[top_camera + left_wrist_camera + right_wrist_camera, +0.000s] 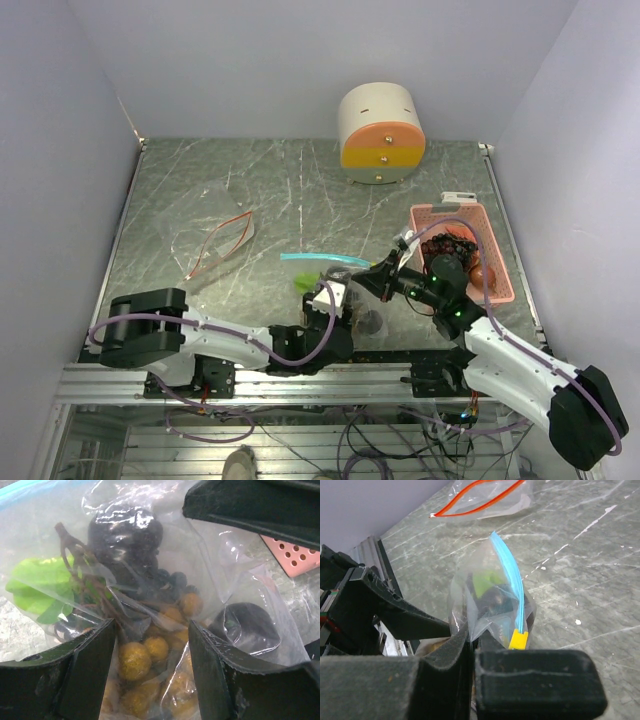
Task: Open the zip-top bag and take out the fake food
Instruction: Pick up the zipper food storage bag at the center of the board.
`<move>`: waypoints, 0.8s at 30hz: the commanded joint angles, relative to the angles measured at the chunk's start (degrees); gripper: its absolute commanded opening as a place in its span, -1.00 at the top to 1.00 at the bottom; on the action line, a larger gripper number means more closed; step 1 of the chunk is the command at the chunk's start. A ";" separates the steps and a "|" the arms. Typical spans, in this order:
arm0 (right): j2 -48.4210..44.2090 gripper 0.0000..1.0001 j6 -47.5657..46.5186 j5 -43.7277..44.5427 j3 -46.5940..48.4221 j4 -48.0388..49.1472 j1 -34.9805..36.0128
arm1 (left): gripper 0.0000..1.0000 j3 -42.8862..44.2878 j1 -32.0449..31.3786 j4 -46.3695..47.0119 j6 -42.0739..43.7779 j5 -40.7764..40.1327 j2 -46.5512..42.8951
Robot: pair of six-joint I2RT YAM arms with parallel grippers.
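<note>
The clear zip-top bag (322, 270) with a blue zip strip (510, 580) and a yellow slider (518, 639) lies near the table's front edge. Fake food fills it: a dark purple grape bunch (125, 540), a tan grape bunch (135, 660) and a green piece (35, 580). My left gripper (152, 630) stands wide around the bag's lower part, with both fingers against the film and the tan grapes between them. My right gripper (472, 645) is shut on the bag's clear film just beside the slider. In the top view both grippers (345, 305) (378, 277) meet at the bag.
A pink perforated basket (440, 210) at the right holds dark grapes (450, 245) and a reddish fruit (482, 272). An empty bag with a red zip (222, 240) lies to the left. A cream and orange cylinder (380, 130) stands at the back.
</note>
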 commanded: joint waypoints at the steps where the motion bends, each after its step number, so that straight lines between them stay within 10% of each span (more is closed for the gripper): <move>1: -0.37 1.00 0.21 2.87 -0.50 1.20 0.61 | -0.39 -1.19 -1.02 2.25 -5.47 -3.38 0.84; 7: -1.66 0.82 0.38 5.46 -0.51 0.14 0.62 | -0.37 -4.54 -1.02 6.50 -8.40 -0.80 2.71; 18: -0.16 -0.28 3.65 14.56 -1.03 2.37 0.61 | -0.33 -9.65 -2.88 12.76 -16.12 -2.00 7.14; 24: 6.08 -0.37 4.89 14.86 -0.14 5.48 0.66 | -0.34 -7.11 -4.25 10.93 -14.60 -3.31 7.97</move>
